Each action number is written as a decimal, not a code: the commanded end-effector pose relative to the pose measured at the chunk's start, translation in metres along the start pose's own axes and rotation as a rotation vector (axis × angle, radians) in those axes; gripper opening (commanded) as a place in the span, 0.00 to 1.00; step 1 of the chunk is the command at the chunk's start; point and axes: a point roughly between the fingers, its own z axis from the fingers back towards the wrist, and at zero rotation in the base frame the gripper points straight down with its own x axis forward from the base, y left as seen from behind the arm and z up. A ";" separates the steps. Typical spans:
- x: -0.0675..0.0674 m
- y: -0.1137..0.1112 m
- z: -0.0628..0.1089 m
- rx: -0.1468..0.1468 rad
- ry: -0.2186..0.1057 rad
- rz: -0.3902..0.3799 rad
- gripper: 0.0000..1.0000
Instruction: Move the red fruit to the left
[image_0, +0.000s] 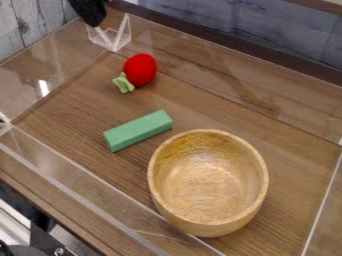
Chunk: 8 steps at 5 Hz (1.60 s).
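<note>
The red fruit (139, 68) is a small round bright red toy with a green stem end (123, 85) pointing down-left. It lies on the wooden tabletop in the upper left part of the view. The gripper (90, 12) is a dark shape at the top left edge, mostly cut off by the frame. It hangs above and to the left of the fruit, apart from it. Its fingers look drawn together with nothing between them.
A green rectangular block (138, 130) lies in front of the fruit. A wooden bowl (207, 181) stands at the lower right. Clear acrylic walls (27, 148) ring the tabletop, and a small clear triangular stand (112, 35) sits near the gripper.
</note>
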 end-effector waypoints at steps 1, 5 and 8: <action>0.016 -0.002 0.013 0.043 -0.052 -0.032 0.00; 0.020 0.009 0.016 0.049 -0.062 -0.012 0.00; 0.022 0.020 0.013 0.061 -0.066 0.011 0.00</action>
